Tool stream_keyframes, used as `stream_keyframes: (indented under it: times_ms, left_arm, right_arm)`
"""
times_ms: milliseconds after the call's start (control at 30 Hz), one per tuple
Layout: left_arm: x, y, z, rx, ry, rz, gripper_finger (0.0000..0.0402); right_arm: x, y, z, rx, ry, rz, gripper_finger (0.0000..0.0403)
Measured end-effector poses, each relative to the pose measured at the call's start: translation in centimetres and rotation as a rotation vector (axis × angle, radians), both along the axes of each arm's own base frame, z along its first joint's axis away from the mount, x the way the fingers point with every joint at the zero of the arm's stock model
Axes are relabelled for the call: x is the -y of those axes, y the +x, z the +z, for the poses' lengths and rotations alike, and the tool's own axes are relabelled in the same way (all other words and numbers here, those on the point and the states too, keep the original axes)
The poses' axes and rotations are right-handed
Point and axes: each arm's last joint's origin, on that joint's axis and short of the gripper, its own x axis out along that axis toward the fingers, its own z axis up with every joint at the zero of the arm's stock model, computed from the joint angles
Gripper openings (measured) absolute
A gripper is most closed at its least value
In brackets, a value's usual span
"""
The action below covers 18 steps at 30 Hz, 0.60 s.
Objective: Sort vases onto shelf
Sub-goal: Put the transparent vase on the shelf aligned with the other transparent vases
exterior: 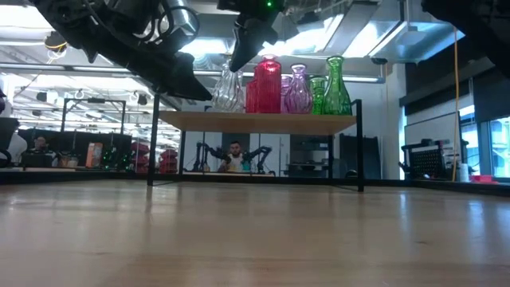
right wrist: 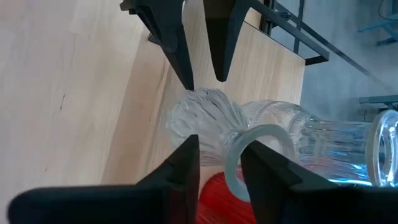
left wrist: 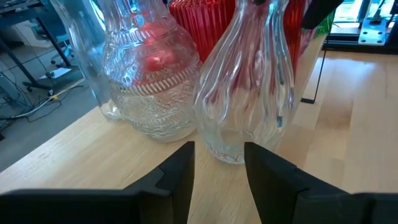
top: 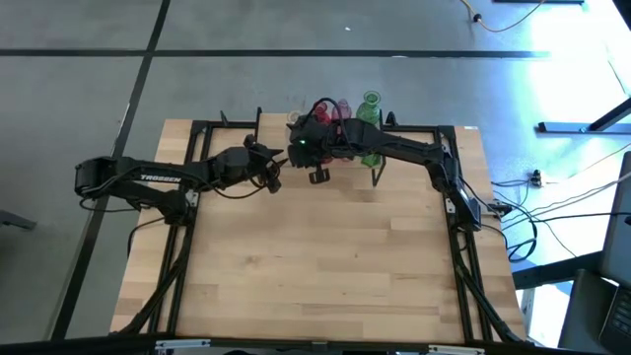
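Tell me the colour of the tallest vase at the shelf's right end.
Green vase, clearest in the low view.

Shelf (exterior: 256,123), light wood on black legs, carrying clear (exterior: 229,89), red (exterior: 265,85), pink (exterior: 298,90) and green (exterior: 335,86) vases. Two dark arms overhead. Person (exterior: 234,155) seated behind.

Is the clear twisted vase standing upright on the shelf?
Yes. The clear twisted vase stands upright on the shelf; its neck points up.

Up on the pale wood shelf (exterior: 256,122) a ribbed red vase (exterior: 266,84) is glowing beside a pink one (exterior: 298,89) and two green ones (exterior: 335,86). The clear vases (left wrist: 249,81) are showing swirled flutes and cut diamond bands. Both grippers (left wrist: 217,165) are looking matte black.
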Motion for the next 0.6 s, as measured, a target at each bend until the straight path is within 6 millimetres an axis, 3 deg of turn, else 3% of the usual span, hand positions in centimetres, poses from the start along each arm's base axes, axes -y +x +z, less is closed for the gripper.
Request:
stream_keyframes:
  times_ms: [600]
  left_arm:
    - [0.00, 0.01, 0.05, 0.004, 0.001, 0.001, 0.0135]
  right_arm:
    - [0.25, -0.02, 0.28, -0.001, -0.090, -0.055, 0.0115]
